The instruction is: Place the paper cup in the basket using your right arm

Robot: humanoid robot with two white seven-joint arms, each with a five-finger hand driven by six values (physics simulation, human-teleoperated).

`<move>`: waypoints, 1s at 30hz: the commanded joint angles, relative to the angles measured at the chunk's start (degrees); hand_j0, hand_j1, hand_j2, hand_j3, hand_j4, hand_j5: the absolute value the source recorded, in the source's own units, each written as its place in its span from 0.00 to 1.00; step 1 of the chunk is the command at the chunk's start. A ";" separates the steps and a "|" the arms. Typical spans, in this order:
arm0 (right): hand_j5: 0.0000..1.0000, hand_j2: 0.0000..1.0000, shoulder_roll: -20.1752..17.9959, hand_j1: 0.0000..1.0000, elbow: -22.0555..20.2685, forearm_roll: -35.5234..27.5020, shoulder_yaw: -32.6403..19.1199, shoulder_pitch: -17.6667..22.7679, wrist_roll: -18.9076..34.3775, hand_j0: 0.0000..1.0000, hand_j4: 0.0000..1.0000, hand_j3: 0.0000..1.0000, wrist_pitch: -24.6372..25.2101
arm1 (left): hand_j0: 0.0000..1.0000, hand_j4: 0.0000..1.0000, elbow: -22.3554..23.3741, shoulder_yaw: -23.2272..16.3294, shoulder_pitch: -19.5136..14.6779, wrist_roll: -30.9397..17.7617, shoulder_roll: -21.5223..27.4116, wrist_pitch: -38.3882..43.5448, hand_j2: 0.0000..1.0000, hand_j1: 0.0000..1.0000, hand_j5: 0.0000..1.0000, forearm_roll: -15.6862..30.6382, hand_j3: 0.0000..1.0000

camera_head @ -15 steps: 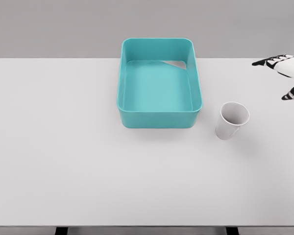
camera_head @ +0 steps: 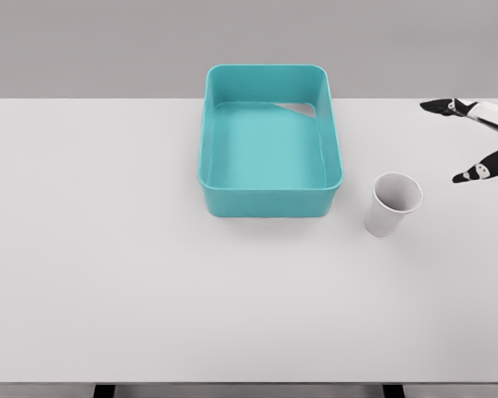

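A white paper cup (camera_head: 393, 204) stands upright on the white table (camera_head: 149, 274), just right of the teal basket (camera_head: 270, 199). The basket is rectangular and holds nothing. My right hand (camera_head: 465, 141) reaches in from the right edge, above and to the right of the cup and apart from it. Its fingers (camera_head: 441, 106) are spread wide and hold nothing; the thumb tip lies lower. The left arm does not show.
The table's far edge runs behind the basket against a grey wall. The front edge lies near the bottom of the picture, with two dark legs showing beneath it.
My right hand has shifted slightly left and down toward the cup, with its fingers spread wider. Cup and basket have not moved.
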 commanded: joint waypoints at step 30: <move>1.00 1.00 9.42 1.00 7.46 -2.05 2.77 5.01 0.33 1.00 1.00 1.00 -0.10 | 1.00 1.00 0.01 0.00 0.00 -0.01 0.00 0.01 1.00 1.00 1.00 0.00 1.00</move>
